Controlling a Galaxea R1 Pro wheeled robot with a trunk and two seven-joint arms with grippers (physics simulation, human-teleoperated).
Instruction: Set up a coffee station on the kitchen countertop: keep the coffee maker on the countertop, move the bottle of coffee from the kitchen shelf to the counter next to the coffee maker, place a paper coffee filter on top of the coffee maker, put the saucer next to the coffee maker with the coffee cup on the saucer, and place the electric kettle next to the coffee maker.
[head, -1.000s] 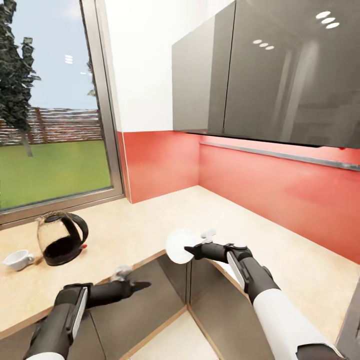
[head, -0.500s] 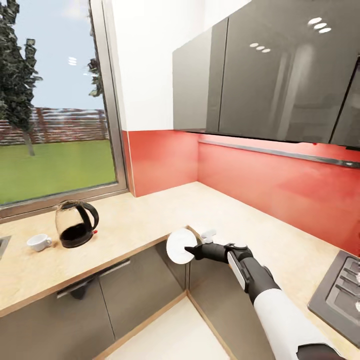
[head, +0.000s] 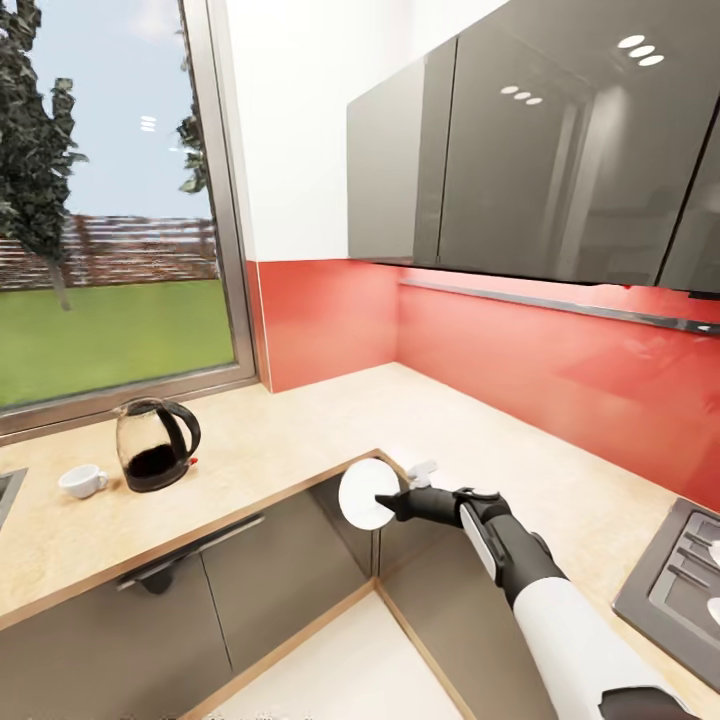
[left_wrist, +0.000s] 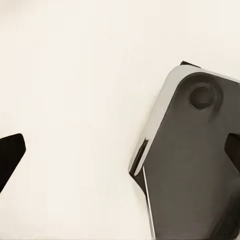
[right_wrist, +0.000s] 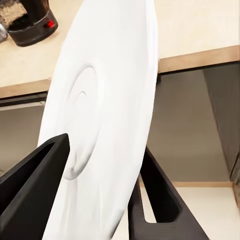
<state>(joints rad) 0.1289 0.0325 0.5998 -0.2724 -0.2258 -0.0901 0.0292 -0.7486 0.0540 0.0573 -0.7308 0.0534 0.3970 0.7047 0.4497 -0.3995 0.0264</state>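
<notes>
Nearest the robot, at about five o'clock in the head view, the right arm reaches forward with the right gripper (head: 385, 497) pinching the saucer (head: 363, 494) by its rim, the plate standing on edge over the inner corner of the countertop (head: 300, 430). From the right wrist camera the saucer (right_wrist: 100, 125) sits between the two dark fingers (right_wrist: 30, 175), one on each face. The left gripper's jaws are spread and empty: its wrist camera shows a dark finger at each side of the frame, with a wide gap between them.

Farther off, at ten o'clock, the electric kettle (head: 157, 444) stands on the counter below the window (head: 105, 230), with the coffee cup (head: 82, 481) just beside it at its nine o'clock.

A thin edge grip on a tilted plate looks risky: a jolt while driving could let it rotate or slip out and fall past the counter edge to the floor.
</notes>
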